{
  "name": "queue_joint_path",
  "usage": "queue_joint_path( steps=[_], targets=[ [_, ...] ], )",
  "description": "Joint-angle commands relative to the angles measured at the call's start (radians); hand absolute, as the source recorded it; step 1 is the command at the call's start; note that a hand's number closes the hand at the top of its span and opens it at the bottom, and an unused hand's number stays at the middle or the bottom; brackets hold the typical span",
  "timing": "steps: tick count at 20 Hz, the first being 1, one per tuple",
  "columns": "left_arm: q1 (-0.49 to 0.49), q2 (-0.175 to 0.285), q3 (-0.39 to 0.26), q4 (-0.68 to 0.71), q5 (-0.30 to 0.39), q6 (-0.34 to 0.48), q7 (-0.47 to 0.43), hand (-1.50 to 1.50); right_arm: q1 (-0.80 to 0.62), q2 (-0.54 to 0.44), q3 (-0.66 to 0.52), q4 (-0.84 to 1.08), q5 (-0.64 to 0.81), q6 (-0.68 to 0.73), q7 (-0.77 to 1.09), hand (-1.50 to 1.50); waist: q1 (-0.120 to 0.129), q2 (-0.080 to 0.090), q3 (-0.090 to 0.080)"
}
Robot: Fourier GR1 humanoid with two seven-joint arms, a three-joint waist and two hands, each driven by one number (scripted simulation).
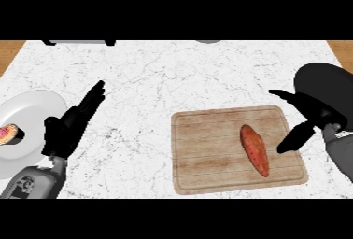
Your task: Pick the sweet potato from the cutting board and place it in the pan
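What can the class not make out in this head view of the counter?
- Pan: right side cut off by the view's right edge, lower part hidden by the right hand.
- Pink item on the plate: cut off by the left edge; kind unclear.
- Grey object at the counter far edge: only its bottom strip shows.

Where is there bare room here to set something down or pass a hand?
Bare counter runs beyond the cutting board, and between the board and the left hand. The board's left half, beside the sweet potato, is free. Crowded: the right edge, with the right hand by the pan, and the plate far left.
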State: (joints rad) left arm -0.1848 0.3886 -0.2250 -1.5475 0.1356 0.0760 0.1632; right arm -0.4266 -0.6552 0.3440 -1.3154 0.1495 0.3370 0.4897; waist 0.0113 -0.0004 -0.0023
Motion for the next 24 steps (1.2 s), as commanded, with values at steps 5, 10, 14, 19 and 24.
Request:
queue_joint_path(
  steps=[5, 10, 14, 19, 24],
  targets=[
    [-0.004, -0.03, -0.024, 0.011, -0.037, 0.011, -0.005, 0.0, -0.238, 0.087, 0.097, 0.062, -0.153, 0.404, 0.372, -1.5, 0.02, 0.004, -0.001],
    [-0.023, -0.045, -0.011, 0.019, -0.039, 0.002, 0.005, 0.0, -0.321, 0.181, 0.09, 0.114, -0.27, 0.499, 0.56, -1.5, -0.002, 0.0, 0.001],
    [0.035, -0.045, -0.004, -0.006, -0.06, 0.011, -0.005, 0.0, -0.3, 0.17, 0.11, 0.062, -0.278, 0.488, 0.62, -1.5, -0.011, -0.005, 0.001],
    [0.054, -0.009, 0.033, -0.018, -0.04, -0.049, -0.022, 0.0, -0.256, 0.193, 0.168, 0.036, -0.206, 0.419, 0.624, -1.5, -0.007, -0.002, 0.001],
    [0.015, -0.074, 0.009, -0.008, -0.095, 0.007, 0.003, 0.0, -0.181, 0.156, 0.201, -0.02, -0.161, 0.4, 0.598, -1.5, -0.018, -0.002, 0.002]
  ],
)
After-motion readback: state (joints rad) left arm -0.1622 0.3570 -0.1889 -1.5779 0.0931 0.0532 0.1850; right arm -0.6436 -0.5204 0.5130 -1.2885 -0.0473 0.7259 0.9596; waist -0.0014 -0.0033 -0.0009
